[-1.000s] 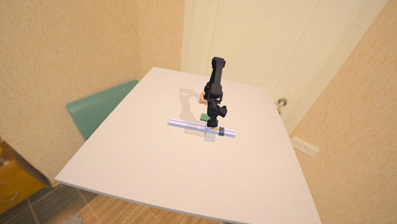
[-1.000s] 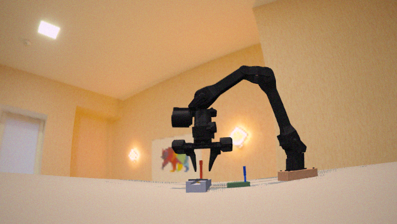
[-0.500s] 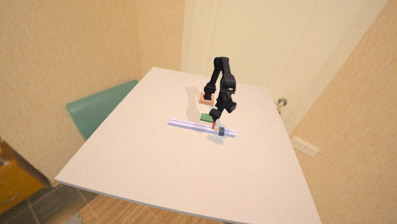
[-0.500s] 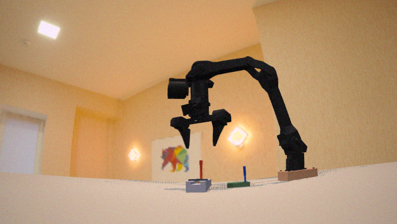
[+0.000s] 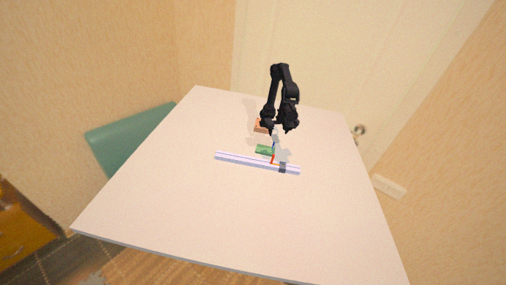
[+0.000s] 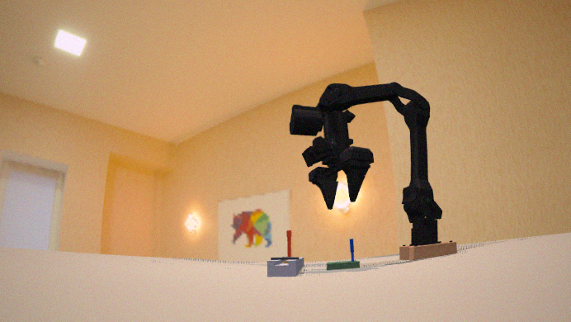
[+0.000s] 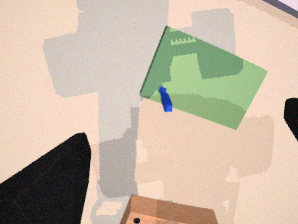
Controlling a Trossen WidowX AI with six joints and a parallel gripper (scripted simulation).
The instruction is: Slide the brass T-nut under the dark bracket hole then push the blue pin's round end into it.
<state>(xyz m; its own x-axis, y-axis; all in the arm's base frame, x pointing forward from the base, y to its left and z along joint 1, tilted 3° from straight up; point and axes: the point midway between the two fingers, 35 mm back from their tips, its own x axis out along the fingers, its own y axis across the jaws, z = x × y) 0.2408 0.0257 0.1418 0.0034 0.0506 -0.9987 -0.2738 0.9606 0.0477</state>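
- The claw (image 5: 278,132) (image 6: 342,204) (image 7: 189,125) was spread wide, with nothing in it. It pointed down, high over the table (image 5: 219,219) (image 6: 165,289) (image 7: 30,110).
- The black arm (image 5: 290,89) (image 6: 418,144) went up, bent over, and came down to the claw.
- The blue pin (image 5: 273,145) (image 6: 351,249) (image 7: 166,100) stood up at one end of the green tray (image 5: 261,147) (image 6: 343,265) (image 7: 217,95).
- The orange handle (image 5: 272,159) (image 6: 289,243) stuck up from the long, pale metal rail (image 5: 241,158) (image 6: 282,269) (image 7: 285,7).
- The top view showed the yellow nut (image 5: 276,164) reaching from the handle to the dark bracket (image 5: 282,167). I could not tell if it was under the hole.
- The side view showed how straight the handle stood; the wrist view showed only a corner of the rail, and no handle.
- The tray was a flat box shape. The arm's foot sat on a brown block (image 5: 260,128) (image 6: 433,250) (image 7: 172,207) with sharp edges.
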